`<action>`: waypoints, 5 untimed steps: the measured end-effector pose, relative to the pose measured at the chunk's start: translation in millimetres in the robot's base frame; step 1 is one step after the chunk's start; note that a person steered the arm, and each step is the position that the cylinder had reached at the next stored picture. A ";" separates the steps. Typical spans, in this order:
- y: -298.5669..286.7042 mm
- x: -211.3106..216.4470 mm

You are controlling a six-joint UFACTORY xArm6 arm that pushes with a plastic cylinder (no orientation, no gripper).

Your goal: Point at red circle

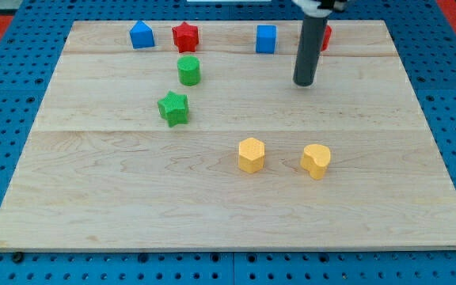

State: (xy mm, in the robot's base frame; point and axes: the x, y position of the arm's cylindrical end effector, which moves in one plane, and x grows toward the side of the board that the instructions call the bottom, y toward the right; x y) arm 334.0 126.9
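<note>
The red circle [325, 36] sits near the view's top edge of the wooden board, mostly hidden behind my rod; only its right side shows. My tip [304, 82] moves just over the board just below and slightly left of the red circle, right of the blue cube [266, 39].
A blue house-shaped block [142, 36] and a red star [185, 36] lie at the top left. A green cylinder [188, 70] and a green star [173, 108] lie left of centre. A yellow hexagon [252, 154] and a yellow heart [317, 161] lie lower in the middle. The board edge [228, 247] borders blue pegboard.
</note>
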 end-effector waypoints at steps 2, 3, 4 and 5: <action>79.1 -81.1; 78.6 -116.4; 55.3 -132.7; 52.7 -119.9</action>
